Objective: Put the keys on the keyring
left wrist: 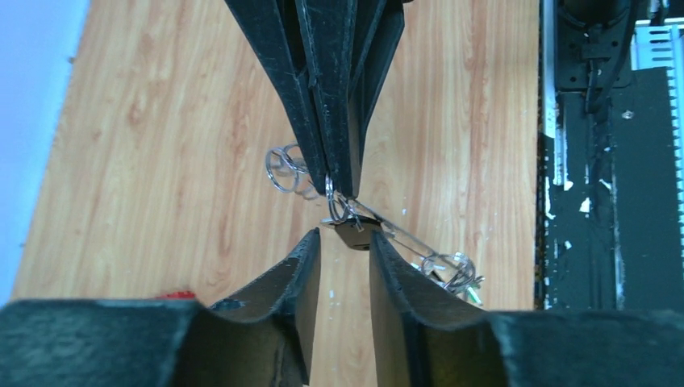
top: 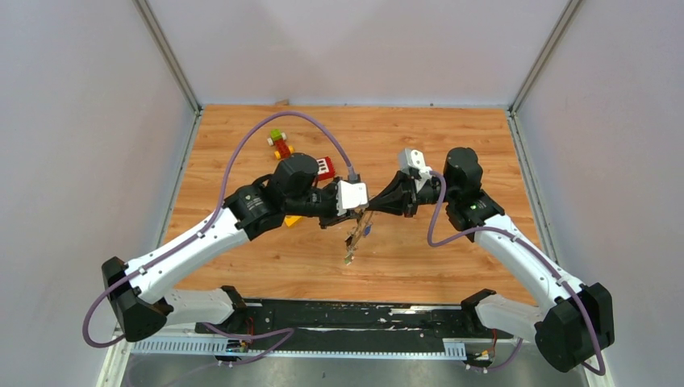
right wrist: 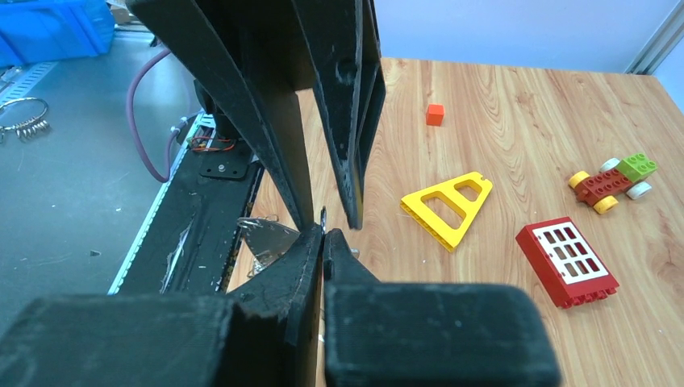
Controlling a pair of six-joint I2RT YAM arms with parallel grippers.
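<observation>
The left gripper (left wrist: 344, 236) has its jaws a little apart, so the dark key (left wrist: 355, 235) between its tips could slip free. That would set the keyring (left wrist: 395, 239), hanging in mid-air above the table (left wrist: 161, 161), swinging. I cannot tell whether those tips touch the key. The right gripper (left wrist: 337, 189) is closed, apparently pinching the keyring's top.

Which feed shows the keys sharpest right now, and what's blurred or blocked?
Left wrist view: key bunch fairly sharp against the table, the left tool soft and dark up close. Right wrist view: the right tool fills the foreground, blurred, hiding most of the bunch. Top view: even light, no glare, but the bunch is tiny.
</observation>
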